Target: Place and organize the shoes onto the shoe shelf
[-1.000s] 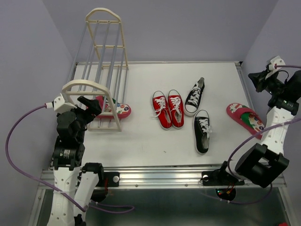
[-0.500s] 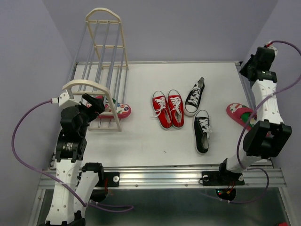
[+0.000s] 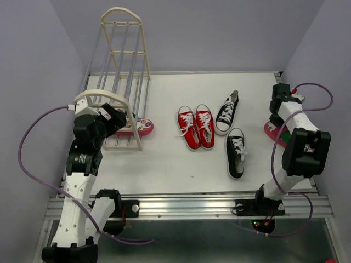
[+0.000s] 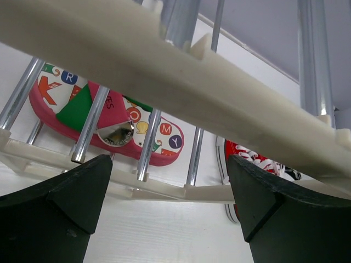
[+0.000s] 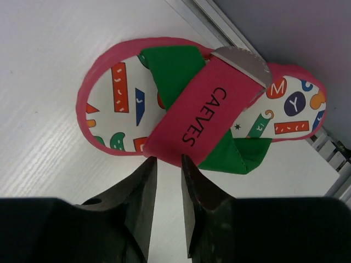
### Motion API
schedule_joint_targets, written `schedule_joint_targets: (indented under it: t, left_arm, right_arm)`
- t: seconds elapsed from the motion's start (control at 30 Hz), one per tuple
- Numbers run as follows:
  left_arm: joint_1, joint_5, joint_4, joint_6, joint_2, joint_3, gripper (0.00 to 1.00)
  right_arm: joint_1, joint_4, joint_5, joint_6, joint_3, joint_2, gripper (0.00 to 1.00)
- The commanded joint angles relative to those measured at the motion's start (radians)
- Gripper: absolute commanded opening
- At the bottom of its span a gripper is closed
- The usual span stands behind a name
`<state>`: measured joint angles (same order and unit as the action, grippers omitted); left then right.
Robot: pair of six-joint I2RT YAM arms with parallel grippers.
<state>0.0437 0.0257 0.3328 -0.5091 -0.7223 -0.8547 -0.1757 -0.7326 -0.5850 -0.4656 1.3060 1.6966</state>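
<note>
Cream-coloured plastic arches and thin grey metal rails make up the tall shoe rack [image 3: 129, 66], which stands at the far left of the white tabletop [image 3: 164, 164]. One red-pink patterned flip-flop with green straps [image 3: 140, 127] lies at the bottom of that rack, its rounded end poking out past the rack's right side. In the left wrist view the rails cross in front of this flip-flop, and whether it sits on the lowest rails or on the table beneath them cannot be told. The left gripper [image 4: 167, 161] hovers well above the table, just outside the near arched end of the rack, its claw spread wide with nothing between the dark fingers [image 4: 71, 203]. Near the middle of the table the pair of red sneakers with white laces [image 3: 196, 127] lie side by side, touching along their length. Just to their right are the two black sneakers with white laces and soles [image 3: 236, 152], apart from one another: the far one [image 3: 226, 112] is angled toward the back right, while the other lies nearer the arms. A second red-pink flip-flop [image 5: 197, 104] rests flat on the table by the right edge, partly hidden under the right arm in the overhead view. The right gripper [image 5: 167, 160] points down at it. Its claw is parted by only a narrow slit and grips nothing, the tips just at the edge of the pink strap lettered CAEVES, which crosses a green strap over the patterned sole.
</note>
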Motion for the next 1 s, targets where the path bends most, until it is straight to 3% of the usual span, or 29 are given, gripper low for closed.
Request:
schedule_joint_targets:
  t: [0.0,0.1,0.37,0.43,0.57,0.77,0.83,0.97]
  left_arm:
    - [-0.002,0.034,-0.046,0.029,-0.023,-0.037,0.99]
    - [-0.002,0.034,-0.051,0.029,-0.028,-0.038,0.99]
    - [-0.002,0.023,-0.049,0.026,-0.002,-0.029,0.99]
    - [-0.002,0.014,-0.044,0.024,0.007,-0.029,0.99]
    - [-0.002,0.014,-0.037,0.026,0.021,-0.027,0.99]
    - [-0.002,0.016,-0.038,0.021,0.026,-0.018,0.99]
    - [-0.002,0.017,-0.041,0.017,0.027,-0.017,0.99]
    - [-0.002,0.011,-0.046,0.012,0.038,-0.001,0.99]
  right_arm:
    - [-0.002,0.071,-0.064,-0.034,-0.037,-0.071,0.47]
    - [-0.002,0.093,-0.047,-0.038,-0.059,-0.08,1.0]
    - [-0.002,0.156,-0.07,-0.031,-0.123,-0.15,1.0]
    - [-0.049,0.185,-0.066,-0.041,-0.143,-0.147,1.0]
    - [-0.168,0.232,0.063,-0.073,-0.169,-0.106,1.0]
    - [-0.2,0.344,0.269,-0.024,-0.185,-0.051,1.0]
    - [-0.2,0.399,0.391,-0.03,-0.207,-0.055,0.96]
    - [-0.2,0.501,0.577,-0.062,-0.215,-0.061,0.65]
